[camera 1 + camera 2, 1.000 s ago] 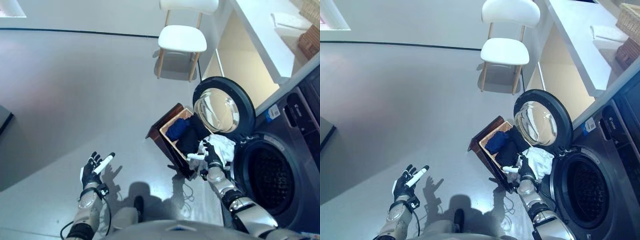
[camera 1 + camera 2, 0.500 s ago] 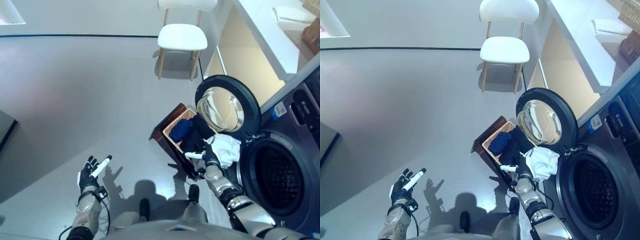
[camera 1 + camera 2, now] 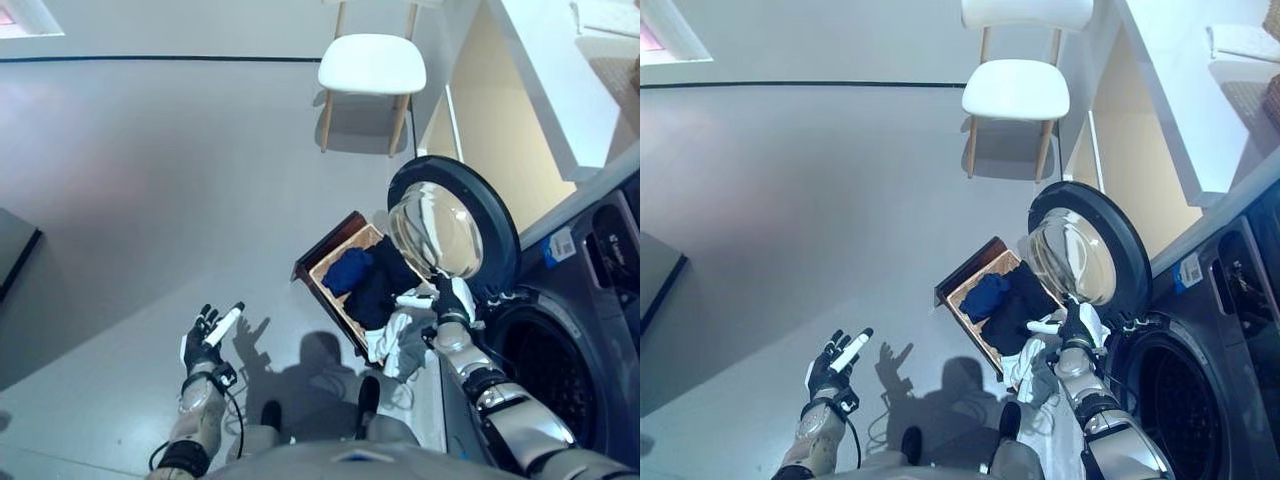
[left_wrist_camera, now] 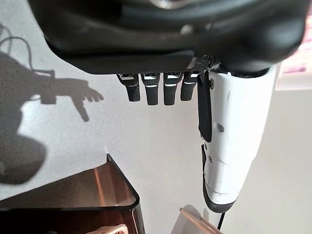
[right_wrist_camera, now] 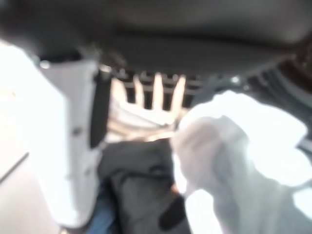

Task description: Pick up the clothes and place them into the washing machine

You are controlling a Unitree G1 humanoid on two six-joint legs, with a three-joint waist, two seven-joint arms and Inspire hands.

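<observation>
Right hand (image 3: 452, 303) is open over white garment (image 3: 400, 345), cloth lying at edge of crate (image 3: 330, 285) of dark clothes (image 3: 375, 283). Washing machine drum opening (image 3: 545, 375) lies just right of hand, door (image 3: 450, 225) swung open behind. Left hand (image 3: 205, 340) spread wide, idle, far off.

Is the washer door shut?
No, the washing machine door is swung open, leaving the drum opening exposed beside the right hand.
</observation>
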